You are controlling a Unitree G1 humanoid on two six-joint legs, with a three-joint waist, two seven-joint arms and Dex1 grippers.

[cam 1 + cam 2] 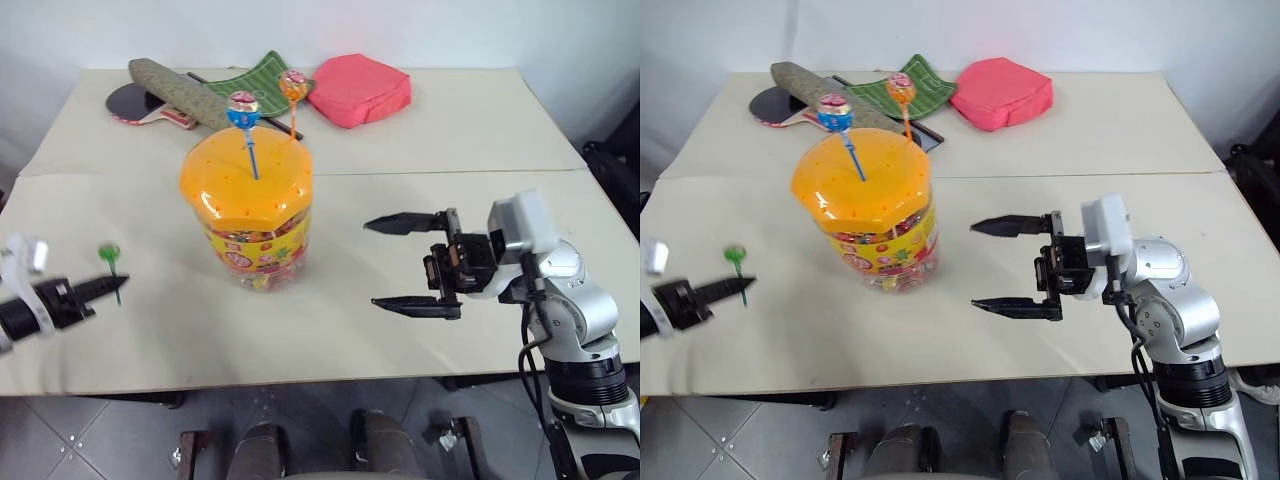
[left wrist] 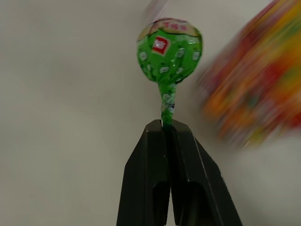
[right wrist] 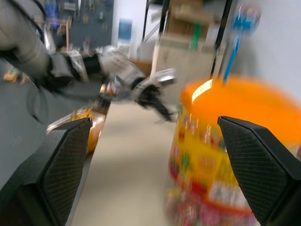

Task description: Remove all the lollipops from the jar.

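The jar (image 1: 246, 215), a clear tub with an orange holed lid and a yellow-red label, stands mid-table. A blue lollipop (image 1: 243, 110) and an orange lollipop (image 1: 293, 84) stick up from holes in the lid. My left gripper (image 1: 110, 285) is off to the jar's left, shut on the stick of a green lollipop (image 2: 169, 49), whose head stands just past the fingertips (image 2: 157, 136). My right gripper (image 1: 374, 263) hangs to the jar's right, pointing at it with jaws wide open and nothing between them. In the right wrist view the jar (image 3: 230, 141) lies ahead between the fingers.
At the table's back lie a pink pouch (image 1: 361, 89), a green striped pouch (image 1: 255, 82), an olive case (image 1: 178, 90) and a table tennis paddle (image 1: 135, 102). A seam crosses the table (image 1: 450, 172) behind the jar.
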